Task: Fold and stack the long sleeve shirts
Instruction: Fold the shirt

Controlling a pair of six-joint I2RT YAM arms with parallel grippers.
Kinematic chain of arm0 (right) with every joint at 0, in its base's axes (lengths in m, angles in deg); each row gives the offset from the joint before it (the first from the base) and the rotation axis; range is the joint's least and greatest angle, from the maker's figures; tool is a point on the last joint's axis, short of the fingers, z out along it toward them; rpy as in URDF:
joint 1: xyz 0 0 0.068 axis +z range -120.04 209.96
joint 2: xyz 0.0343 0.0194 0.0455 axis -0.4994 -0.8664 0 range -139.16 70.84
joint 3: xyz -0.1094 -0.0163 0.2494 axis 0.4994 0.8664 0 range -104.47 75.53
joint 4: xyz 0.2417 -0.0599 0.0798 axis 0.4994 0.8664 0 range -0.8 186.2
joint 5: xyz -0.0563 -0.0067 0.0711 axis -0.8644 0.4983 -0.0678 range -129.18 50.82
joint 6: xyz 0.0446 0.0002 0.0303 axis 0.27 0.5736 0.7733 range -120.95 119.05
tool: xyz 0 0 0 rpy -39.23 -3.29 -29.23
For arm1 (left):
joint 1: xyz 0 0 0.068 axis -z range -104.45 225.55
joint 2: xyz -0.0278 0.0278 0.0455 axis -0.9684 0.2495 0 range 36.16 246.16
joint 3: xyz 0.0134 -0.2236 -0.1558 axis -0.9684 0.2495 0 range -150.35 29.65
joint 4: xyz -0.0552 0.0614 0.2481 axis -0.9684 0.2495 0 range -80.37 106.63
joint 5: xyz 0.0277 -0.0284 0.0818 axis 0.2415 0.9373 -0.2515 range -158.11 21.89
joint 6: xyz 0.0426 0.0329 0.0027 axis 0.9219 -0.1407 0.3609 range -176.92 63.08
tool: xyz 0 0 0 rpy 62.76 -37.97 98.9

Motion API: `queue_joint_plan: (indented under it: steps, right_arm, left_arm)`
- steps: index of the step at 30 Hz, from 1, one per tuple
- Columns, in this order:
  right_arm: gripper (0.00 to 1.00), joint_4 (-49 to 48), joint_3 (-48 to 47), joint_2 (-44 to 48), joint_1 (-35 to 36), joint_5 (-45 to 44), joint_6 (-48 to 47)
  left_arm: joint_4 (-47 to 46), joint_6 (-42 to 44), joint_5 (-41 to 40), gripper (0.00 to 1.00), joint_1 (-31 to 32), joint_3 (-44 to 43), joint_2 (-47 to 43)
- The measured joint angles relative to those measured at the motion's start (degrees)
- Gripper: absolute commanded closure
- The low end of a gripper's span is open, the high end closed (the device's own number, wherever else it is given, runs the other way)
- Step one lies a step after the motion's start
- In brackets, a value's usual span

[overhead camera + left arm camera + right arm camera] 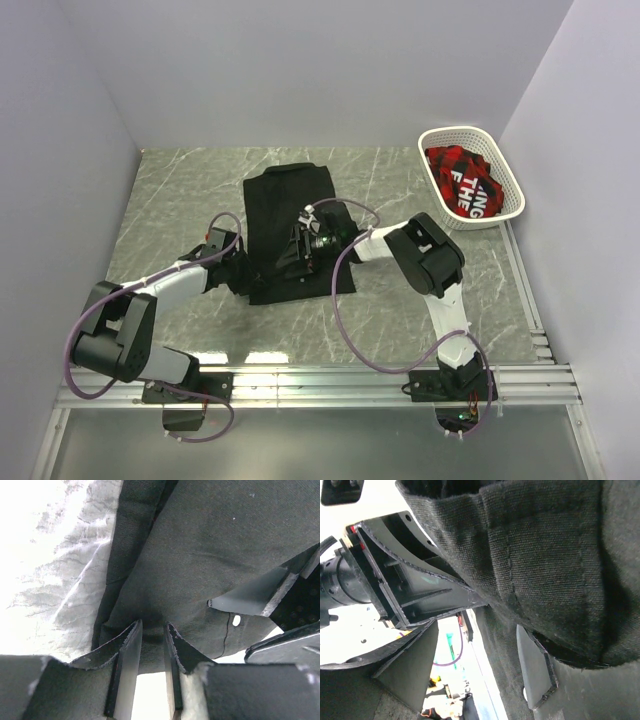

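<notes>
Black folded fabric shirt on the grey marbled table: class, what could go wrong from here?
1. The left pincer seems to grip only a small pucker of the black fabric shirt; it may slip out.
2. Cloth drapes over the open right pincer, so moving it may drag the fold apart.

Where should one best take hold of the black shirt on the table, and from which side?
Probably the near hem of the plain black fabric long sleeve shirt, close to its near-left corner, approached from the near side, low over the grey marble table. That edge lies free with layers to pinch; the middle lies flat.
</notes>
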Motion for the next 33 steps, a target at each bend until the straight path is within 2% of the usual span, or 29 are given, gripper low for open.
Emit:
queue_joint_plan:
  steps: [8, 14, 18, 27, 33]
  right_arm:
    - [0.28, 3.7, -7.5, -0.2, -0.7, -3.5, -0.3]
    - [0.29, 3.7, -13.8, -3.7, -1.4, -7.0, -0.3]
    - [0.28, 3.1, -14.0, -7.3, -2.3, -7.5, 0.7]
    - [0.28, 2.3, -13.5, -6.8, -7.5, -6.7, 0.5]
    - [0.28, 11.8, -14.1, -2.8, -11.7, -11.3, -7.4]
  left_arm:
    - [0.0, 0.0, 0.1, 0.69, 0.0, 0.0, 0.0]
    - [0.0, 0.0, 0.1, 0.69, 0.0, 0.1, 0.0]
    - [0.0, 0.0, 0.1, 0.69, -0.1, 0.2, -0.1]
    - [0.0, 0.0, 0.2, 0.69, -0.3, 0.2, -0.1]
    - [1.4, 0.5, -0.6, 0.59, -0.3, 0.2, -1.1]
